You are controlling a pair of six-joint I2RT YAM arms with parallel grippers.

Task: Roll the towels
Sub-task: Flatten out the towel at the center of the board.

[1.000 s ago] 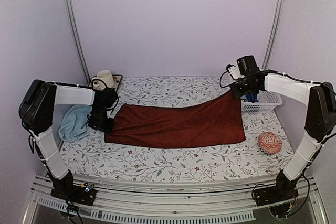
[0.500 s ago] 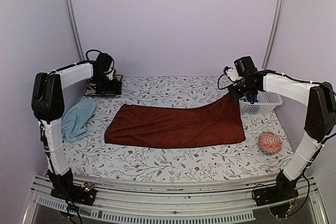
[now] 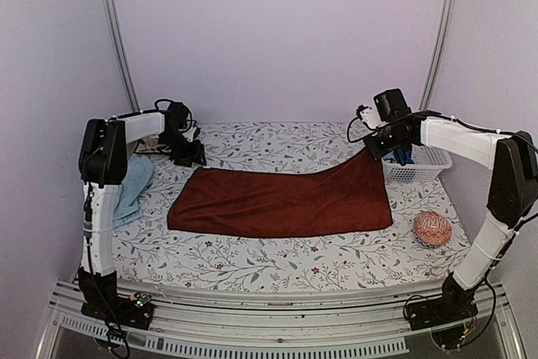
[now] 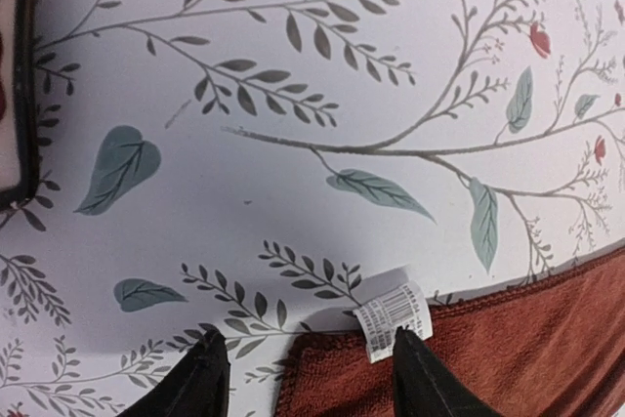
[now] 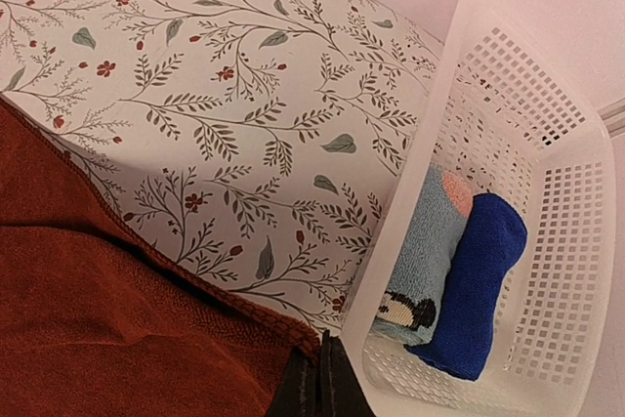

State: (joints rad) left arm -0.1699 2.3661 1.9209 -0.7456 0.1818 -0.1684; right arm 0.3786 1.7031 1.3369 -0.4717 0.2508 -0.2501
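Left hand (image 4: 314, 378) parted, right (image 5: 320, 383) apparently pinched.

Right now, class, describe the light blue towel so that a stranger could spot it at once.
Find the table with the leafy cloth and look to its left edge, beside the left arm. The light blue towel lies there, crumpled, just left of the red towel. Unlike that dark, spread-out one, it is pale and bunched up.

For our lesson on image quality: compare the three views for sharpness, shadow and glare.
Top external: soft, even light, no glare, the maroon towel looks slightly soft. Left wrist: sharp close-up, the label on the towel shows its barcode, faint shadow by the left hand. Right wrist: the white basket is bright, yet its holes are distinct.
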